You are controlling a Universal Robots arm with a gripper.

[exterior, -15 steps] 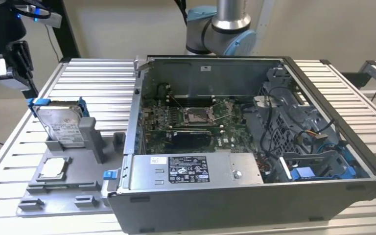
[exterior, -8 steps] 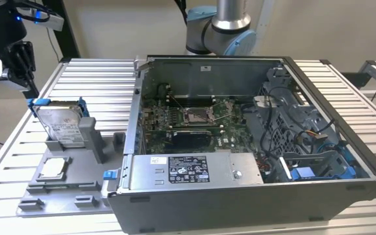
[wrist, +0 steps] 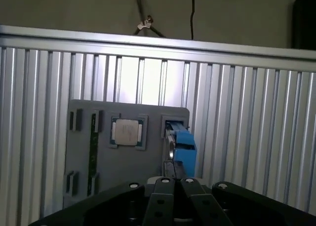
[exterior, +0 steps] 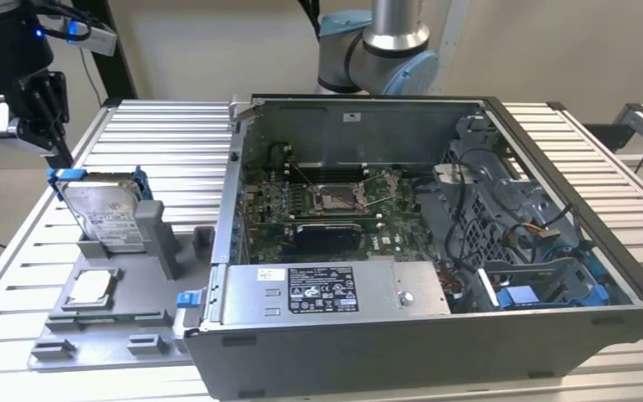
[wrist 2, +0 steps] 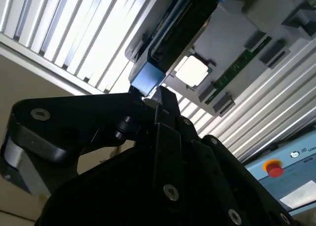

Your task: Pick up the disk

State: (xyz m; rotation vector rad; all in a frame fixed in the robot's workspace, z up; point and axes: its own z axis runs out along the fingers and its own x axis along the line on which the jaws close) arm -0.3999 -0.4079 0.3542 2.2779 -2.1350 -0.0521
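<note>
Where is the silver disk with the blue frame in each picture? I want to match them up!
Exterior view: the silver-grey metal disk in its blue plastic bracket stands upright in a grey holder at the exterior view's left.
Second wrist view: edge-on, its blue end just beyond the black gripper.
First wrist view: edge-on, just beyond the gripper.
Shared landmark: the small square silver chip beside it in every view.

Black gripper [exterior: 54, 138], silver arm [exterior: 398, 25], blue-grey joint caps [exterior: 417, 71]
</note>
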